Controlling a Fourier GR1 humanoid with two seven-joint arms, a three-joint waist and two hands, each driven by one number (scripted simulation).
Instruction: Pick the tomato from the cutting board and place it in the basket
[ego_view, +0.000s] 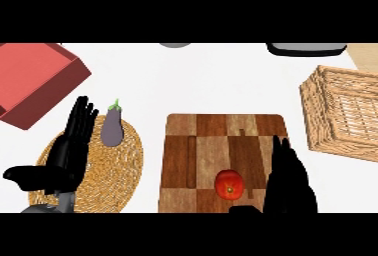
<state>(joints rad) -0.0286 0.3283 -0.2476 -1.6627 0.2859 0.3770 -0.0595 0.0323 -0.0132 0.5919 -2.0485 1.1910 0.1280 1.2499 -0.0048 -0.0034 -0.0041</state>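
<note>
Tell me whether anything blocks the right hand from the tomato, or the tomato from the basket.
Nothing visible does. The right hand is just right of the tomato, only bare cutting board between them. Toward the basket, only board and white counter show, apart from that hand itself.

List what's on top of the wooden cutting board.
Only a round red tomato shows on the brown wooden cutting board; the black right hand hides its right edge.
</note>
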